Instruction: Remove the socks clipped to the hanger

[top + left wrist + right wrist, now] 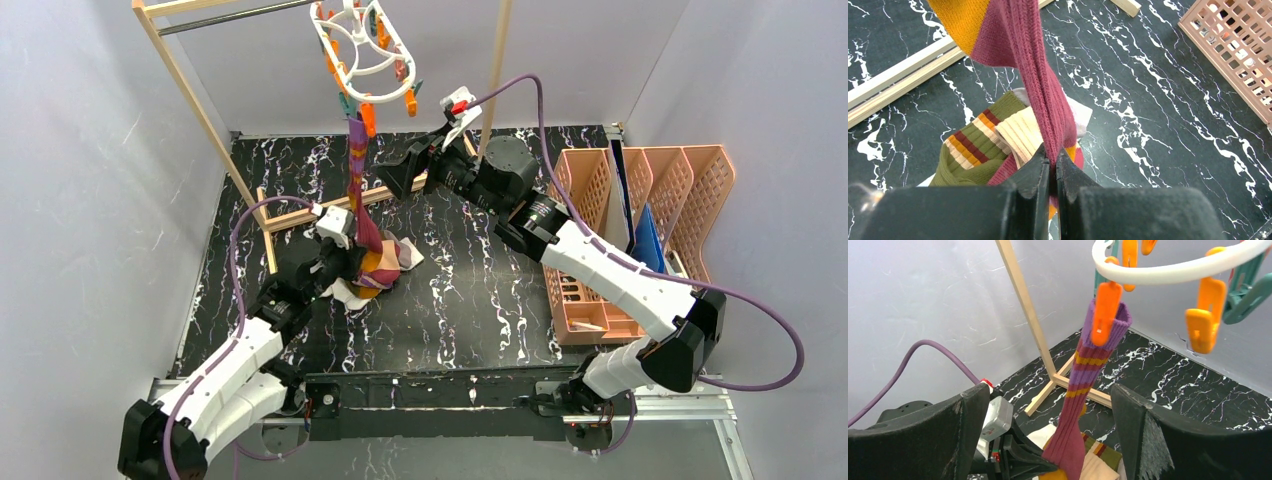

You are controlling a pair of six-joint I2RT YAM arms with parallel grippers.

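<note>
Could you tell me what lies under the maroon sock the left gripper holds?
Under the maroon sock lie an olive striped sock, a cream sock and a white sock, piled on the table; anything beneath that pile is covered.

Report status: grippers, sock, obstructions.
Left gripper shut on striped sock, low end. Right gripper open, facing the orange peg pinning its cuff to the hanger. Loose socks piled beneath; nothing blocking the peg.
</note>
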